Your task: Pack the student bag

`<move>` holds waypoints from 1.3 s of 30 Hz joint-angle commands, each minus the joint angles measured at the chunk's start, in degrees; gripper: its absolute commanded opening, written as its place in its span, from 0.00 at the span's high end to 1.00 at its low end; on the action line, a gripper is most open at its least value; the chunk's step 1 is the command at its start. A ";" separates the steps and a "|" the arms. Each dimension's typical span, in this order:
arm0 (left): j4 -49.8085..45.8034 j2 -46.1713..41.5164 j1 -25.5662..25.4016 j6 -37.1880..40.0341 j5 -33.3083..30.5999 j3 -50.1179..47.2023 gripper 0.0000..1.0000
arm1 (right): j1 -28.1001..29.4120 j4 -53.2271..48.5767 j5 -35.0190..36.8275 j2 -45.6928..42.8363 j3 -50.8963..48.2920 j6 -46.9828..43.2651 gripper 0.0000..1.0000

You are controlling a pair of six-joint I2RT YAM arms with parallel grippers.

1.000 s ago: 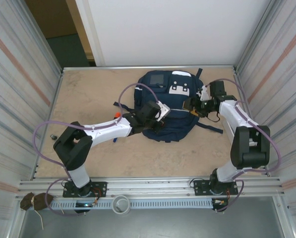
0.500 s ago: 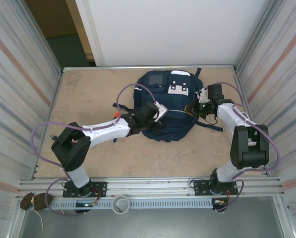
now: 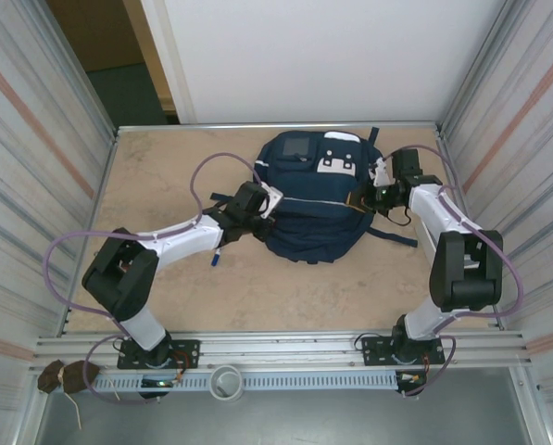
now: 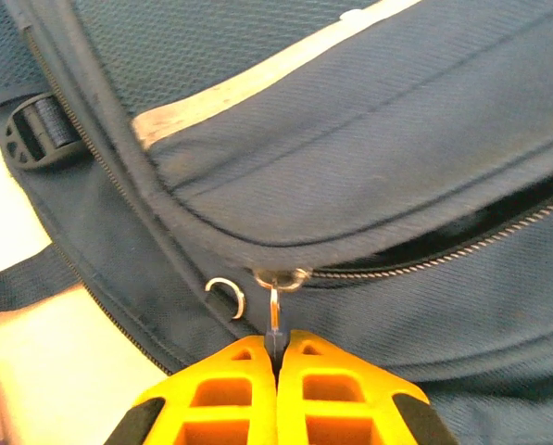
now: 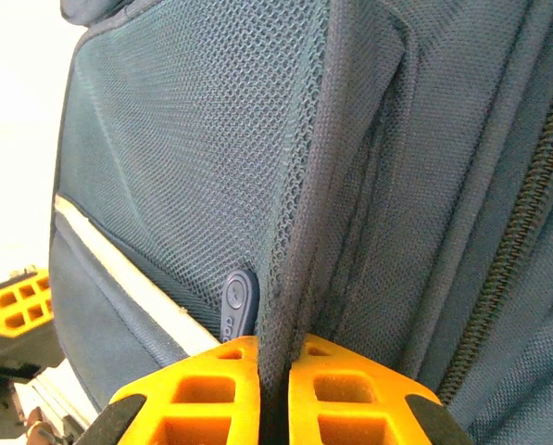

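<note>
Item 1, my left claw (image 4: 276, 348): orange ribbed fingers, clenched on a thin metal zip pull (image 4: 274, 315).

Item 2, my right claw (image 5: 274, 357): same orange fingers, clamped on a ridge of the bag's honeycomb mesh (image 5: 193, 167), just beside an oval rubber tab (image 5: 239, 304).

Item 3, bag (image 3: 313, 213): navy woven fabric, rounded, lying flat mid-table between both claws. It has a pale stripe (image 4: 257, 79), a black plastic buckle (image 4: 35, 139) and a zip gaping to the pull's right.

Change: a second ago my left claw sat over the bag's middle. It is now at the bag's left edge (image 3: 257, 199). The right claw (image 3: 373, 197) stays at the right edge.

Setting: tan mottled table (image 3: 165, 167), a metal rail (image 3: 276, 348) at the near edge, ribbed metal walls (image 3: 35, 139) on each side, and a white panel (image 3: 313, 56) beyond.
</note>
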 commanded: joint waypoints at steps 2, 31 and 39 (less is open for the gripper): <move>1.35 -2.90 -3.79 0.38 3.93 0.23 1.00 | -0.54 -2.60 0.89 2.98 6.17 -3.25 0.96; -0.27 7.24 -11.65 -0.80 4.87 12.88 1.00 | 4.13 12.40 5.30 -5.58 -6.26 14.42 0.43; -0.26 4.91 -11.58 -0.14 1.37 9.80 1.00 | 4.79 16.99 11.01 -4.59 -8.50 17.94 0.80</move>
